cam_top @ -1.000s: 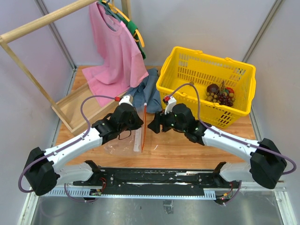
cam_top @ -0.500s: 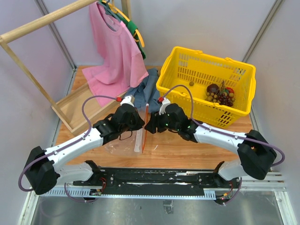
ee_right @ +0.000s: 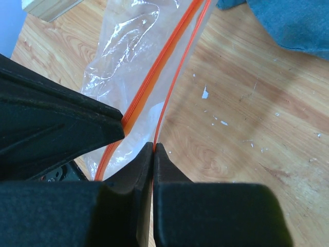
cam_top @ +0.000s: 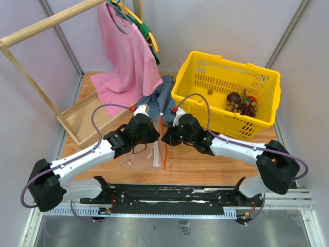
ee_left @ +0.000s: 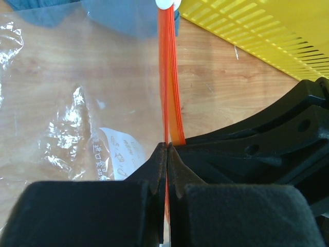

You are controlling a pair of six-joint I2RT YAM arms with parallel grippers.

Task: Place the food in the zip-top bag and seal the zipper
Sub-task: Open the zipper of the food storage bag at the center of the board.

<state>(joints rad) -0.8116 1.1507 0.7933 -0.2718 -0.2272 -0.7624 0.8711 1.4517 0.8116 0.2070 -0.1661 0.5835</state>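
Top external view, big to small: wooden table [cam_top: 205,167], wooden rack [cam_top: 51,23] far left with a pink shirt [cam_top: 126,56] hung on it, yellow basket [cam_top: 241,126] far right, blue-grey cloth [cam_top: 159,98] between shirt and basket.

Clear bag [cam_top: 139,157] lies on the table at mid-front, just on the near side of the cloth. Its body is mostly under the left arm. The mouth edge stands up between the two grippers.

Left gripper [ee_left: 167,146] is clamped tight on the zipper [ee_left: 168,77], which runs straight away from its fingertips to a white slider [ee_left: 167,4] at the far end. White label [ee_left: 115,157] sits on the bag just left of those fingertips.

Right gripper [ee_right: 153,146] is closed too, pinching a thin orange lip of the zipper that has pulled apart from the thicker strip. That thicker strip passes beside the left gripper's black body. The two grippers sit almost tip to tip, with the zipper between them.

Food is all in the right end of the basket, well apart from the bag and both grippers: red round fruit [cam_top: 234,97], purple grapes [cam_top: 248,109], tan cluster [cam_top: 231,107]. One small ball [cam_top: 209,92] lies alone on the basket floor.
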